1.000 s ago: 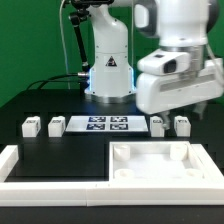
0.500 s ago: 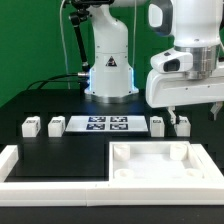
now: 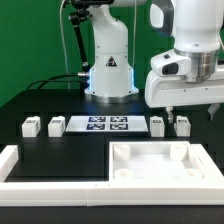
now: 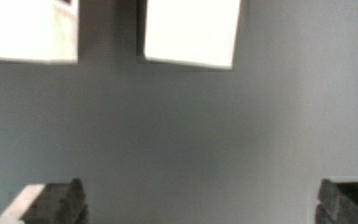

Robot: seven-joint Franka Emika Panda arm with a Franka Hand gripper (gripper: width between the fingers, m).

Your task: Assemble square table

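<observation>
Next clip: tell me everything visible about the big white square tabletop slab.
The square tabletop is a large white slab, plastic-looking, with a raised rim and thicker corners inside. It lies flat, hollow side up, on the black table, at the front toward the exterior view's right. Its front edge seems to meet the white border rail. Nothing lies in it or grips it.

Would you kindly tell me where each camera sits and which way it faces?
Exterior view: off the arm, facing the robot base across the table, past the square table slab; arm and tool show.
Wrist view: on the wrist, looking down at the table; of the tool, only the open fingertips show.
Shared: the tool and, probably, two leg blocks.
</observation>
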